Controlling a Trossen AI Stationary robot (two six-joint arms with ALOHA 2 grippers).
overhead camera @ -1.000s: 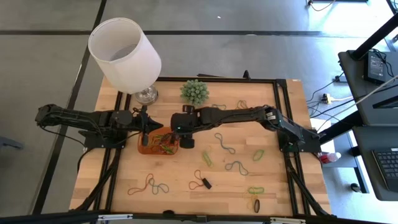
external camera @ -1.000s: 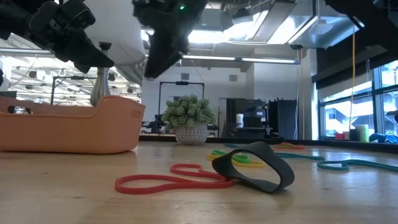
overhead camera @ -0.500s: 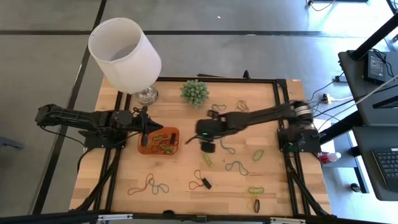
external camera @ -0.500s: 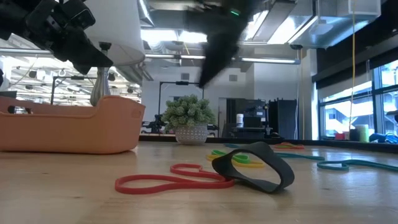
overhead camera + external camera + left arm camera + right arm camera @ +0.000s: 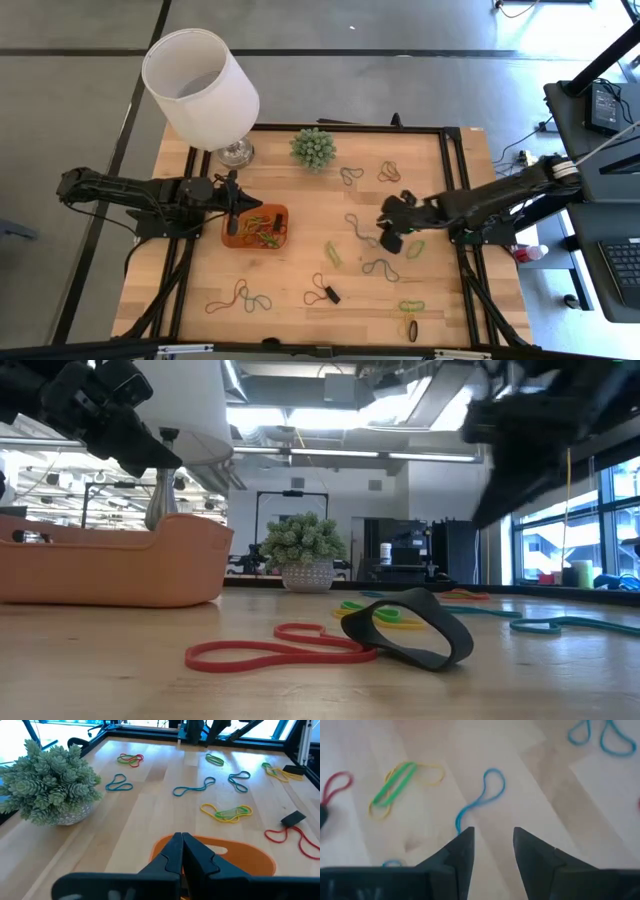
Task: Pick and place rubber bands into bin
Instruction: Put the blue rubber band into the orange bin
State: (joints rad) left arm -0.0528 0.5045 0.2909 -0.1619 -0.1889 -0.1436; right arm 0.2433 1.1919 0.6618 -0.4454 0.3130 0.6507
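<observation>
The orange bin (image 5: 256, 227) sits left of the table's middle with several rubber bands inside; the low view shows it at the left (image 5: 110, 565). My left gripper (image 5: 233, 218) hangs shut over the bin's left edge (image 5: 215, 854), clear of it in the low view (image 5: 120, 435). My right gripper (image 5: 386, 234) is open above the table's right half, right of a blue band (image 5: 358, 230). That blue band (image 5: 481, 800) lies flat ahead of its fingers, with a green-and-yellow band (image 5: 400, 785) beside it. More rubber bands (image 5: 380, 268) lie loose on the wood.
A lamp with a white shade (image 5: 200, 85) stands at the far left corner. A spiky green plant (image 5: 313, 147) stands at the far edge. A black band (image 5: 410, 625) and a red band (image 5: 270, 650) lie near the near edge. More bands lie at the near left (image 5: 240, 297).
My right gripper has swung from over the bin toward the table's right edge, ending above the bands on the right half. The bands inside the bin, which it covered before, now show.
</observation>
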